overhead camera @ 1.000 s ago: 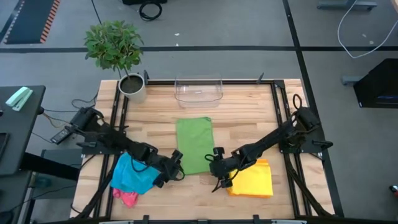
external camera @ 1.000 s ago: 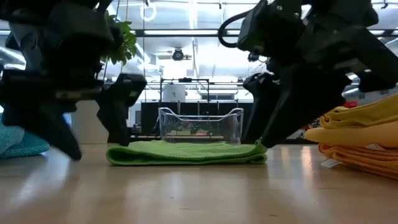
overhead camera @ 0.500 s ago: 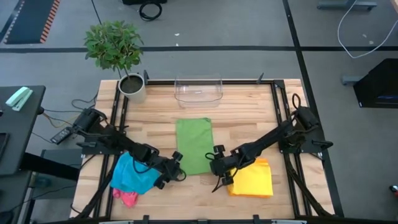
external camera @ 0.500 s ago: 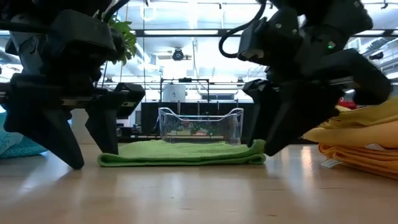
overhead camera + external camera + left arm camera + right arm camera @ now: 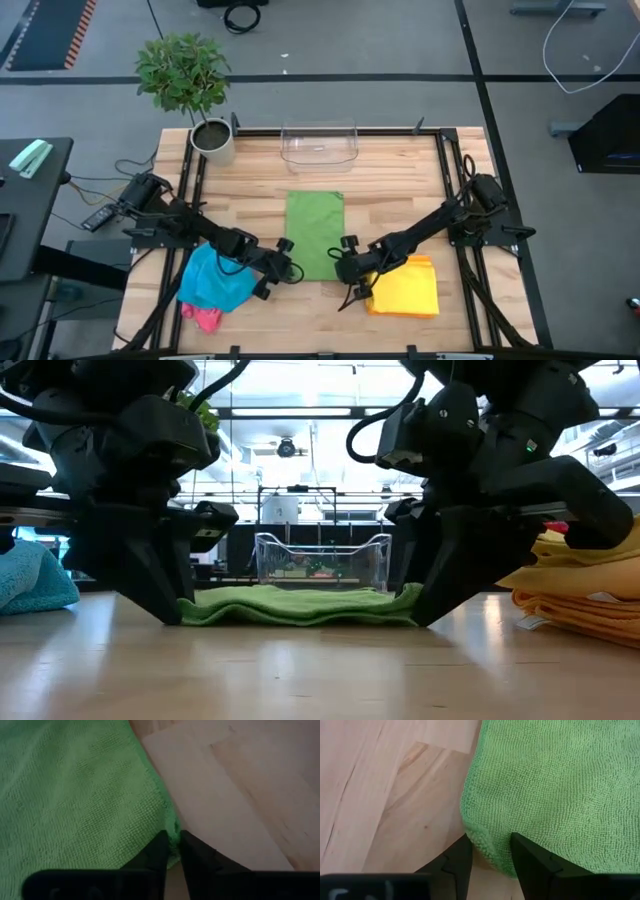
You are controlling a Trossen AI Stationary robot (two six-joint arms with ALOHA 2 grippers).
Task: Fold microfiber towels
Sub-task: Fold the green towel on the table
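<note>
Both arms are matte black, built of slim tube-like links joined by chunkier rounded joint housings. The left arm (image 5: 190, 232) and the right arm (image 5: 430, 232) each grow from a bulky black base with dark cables looping around it. Seen from the counter's level, the left gripper (image 5: 170, 615) and the right gripper (image 5: 425, 615) are blocky, angular black bodies tapering to wedge-shaped tips. A thick black cable curls in a loop above the right one, and a small green light glows on its casing. The jaws are flat, smooth and black, with stepped inner edges.
</note>
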